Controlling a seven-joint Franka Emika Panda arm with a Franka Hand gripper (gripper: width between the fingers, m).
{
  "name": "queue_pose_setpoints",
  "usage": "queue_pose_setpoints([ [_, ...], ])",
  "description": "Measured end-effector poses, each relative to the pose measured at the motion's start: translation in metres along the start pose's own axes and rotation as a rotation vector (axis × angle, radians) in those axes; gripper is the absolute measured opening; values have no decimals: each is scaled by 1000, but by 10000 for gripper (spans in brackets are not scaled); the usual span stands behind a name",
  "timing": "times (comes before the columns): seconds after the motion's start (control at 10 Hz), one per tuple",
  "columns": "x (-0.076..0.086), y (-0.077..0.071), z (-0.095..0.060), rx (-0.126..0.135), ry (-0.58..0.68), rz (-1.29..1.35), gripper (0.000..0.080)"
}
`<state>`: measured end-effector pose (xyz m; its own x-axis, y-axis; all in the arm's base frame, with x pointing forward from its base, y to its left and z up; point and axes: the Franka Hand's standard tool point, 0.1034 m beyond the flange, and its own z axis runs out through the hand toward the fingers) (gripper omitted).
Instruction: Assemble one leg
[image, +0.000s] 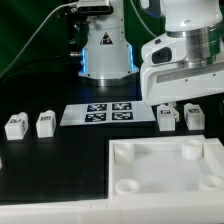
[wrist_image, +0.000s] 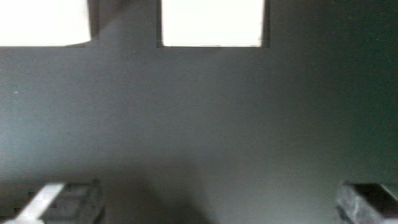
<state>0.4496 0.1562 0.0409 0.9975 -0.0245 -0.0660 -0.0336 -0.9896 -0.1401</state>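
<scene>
Nearest the lens, a white panel with round corner sockets is lying flat on the black bench. Behind it, four small white legs are lying on their sides in a row, well apart from the panel: two legs at the exterior view's left and two more at its right, with the marker board lying between the pairs. The gripper is hanging just above the right pair, one leg beside the other. In the wrist view the gripper is showing its fingertips spread wide with only bare bench between them, holding nothing, while two white shapes, probably those legs, are sitting ahead at the frame's edge. Each leg is looking like light, rigid plastic, unlikely to deform but smooth enough to slip or turn if nudged off-centre. The surest hold is probably across two opposite flat sides, low enough on the body to keep it from pivoting.
</scene>
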Motion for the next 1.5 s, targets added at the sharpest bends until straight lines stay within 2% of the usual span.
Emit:
queue_pose_setpoints([
  [0.1,-7,1,-1,-14,-134,1,649],
  [0.2,-8,-4,0,-16,-209,43,649],
  [0.3,-20,-6,1,-23,-338,51,649],
  [0.4,-24,-7,2,-26,-453,58,649],
  [0.7,-26,-9,5,-12,-706,59,649],
  [1.0,-24,-10,7,-9,-714,59,649],
  [1.5,-46,-10,31,-20,-763,68,649],
])
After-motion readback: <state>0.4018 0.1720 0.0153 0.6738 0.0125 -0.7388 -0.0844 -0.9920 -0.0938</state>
